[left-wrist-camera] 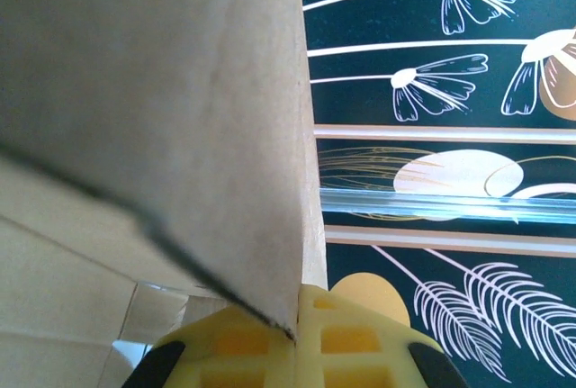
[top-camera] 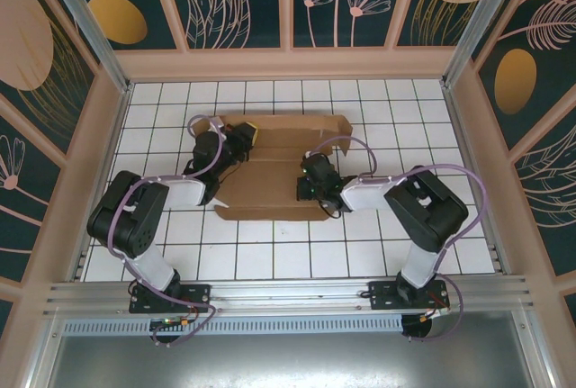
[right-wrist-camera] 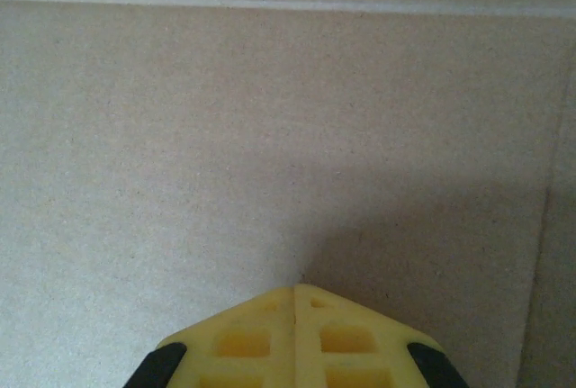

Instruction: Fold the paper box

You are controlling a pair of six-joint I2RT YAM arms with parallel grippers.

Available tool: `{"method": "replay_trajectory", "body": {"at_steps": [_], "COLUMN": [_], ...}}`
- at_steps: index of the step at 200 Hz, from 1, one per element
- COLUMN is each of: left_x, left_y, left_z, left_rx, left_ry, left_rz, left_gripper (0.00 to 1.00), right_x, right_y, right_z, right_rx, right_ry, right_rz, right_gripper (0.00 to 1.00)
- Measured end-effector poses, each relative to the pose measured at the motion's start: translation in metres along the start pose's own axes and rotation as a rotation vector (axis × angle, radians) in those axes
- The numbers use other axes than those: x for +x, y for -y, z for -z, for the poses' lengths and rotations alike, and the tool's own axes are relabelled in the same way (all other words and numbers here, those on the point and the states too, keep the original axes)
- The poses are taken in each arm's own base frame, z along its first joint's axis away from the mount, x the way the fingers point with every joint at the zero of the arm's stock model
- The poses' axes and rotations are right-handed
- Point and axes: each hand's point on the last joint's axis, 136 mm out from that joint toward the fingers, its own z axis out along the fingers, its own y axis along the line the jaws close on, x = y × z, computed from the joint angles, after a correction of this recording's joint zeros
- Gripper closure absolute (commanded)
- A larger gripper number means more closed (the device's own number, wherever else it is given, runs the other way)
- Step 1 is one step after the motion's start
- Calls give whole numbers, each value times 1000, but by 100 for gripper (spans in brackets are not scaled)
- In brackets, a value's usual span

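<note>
The paper box [top-camera: 279, 172] lies spread on the tiled table [top-camera: 270, 257], under both grippers. One of its flaps stands pinched between the closed fingers of the left gripper [left-wrist-camera: 296, 316]. The right gripper [right-wrist-camera: 295, 302] is closed and empty, and a flat cardboard panel lies just ahead of its tips.

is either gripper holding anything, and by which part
Left gripper pinches the paper box by a flap's edge; right gripper is shut, holding nothing.

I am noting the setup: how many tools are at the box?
2. The left tool grips a flap of the box at its far left; the right tool, shut, is over its flat middle panel. None seems hidden.
</note>
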Motion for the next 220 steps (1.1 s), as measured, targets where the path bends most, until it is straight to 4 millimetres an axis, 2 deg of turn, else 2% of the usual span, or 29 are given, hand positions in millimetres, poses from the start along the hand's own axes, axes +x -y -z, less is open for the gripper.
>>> {"method": "replay_trajectory", "body": {"at_steps": [56, 109, 126, 135, 157, 183, 196, 220], "left_x": [-3, -10, -13, -14, -15, -16, -16, -16], "left_y": [-6, -9, -10, -9, -9, -9, -9, -9], "left_z": [3, -7, -12, -14, -17, -18, -18, -18], "left_rx": [-37, -52, -55, -53, -52, -52, -51, -52], "left_ry": [22, 48, 56, 59, 67, 70, 70, 70], "left_rz": [8, 10, 11, 11, 14, 19, 21, 21], "left_gripper": [100, 100, 100, 100, 100, 100, 100, 100], "right_x": [-27, -28, -32, -41, -73, -123, -144, -177], "right_y": [6, 7, 3, -2, -14, -24, -23, -5], "right_z": [-17, -13, 1, 12, 46, 81, 97, 117], "right_rx": [15, -7, -31, -62, -162, -226, -228, -190], "right_ry": [51, 21, 13, 27, 86, 169, 215, 268], "right_rz": [-10, 56, 73, 77, 69, 57, 43, -15], "right_gripper": [100, 81, 73, 70, 63, 53, 46, 43]}}
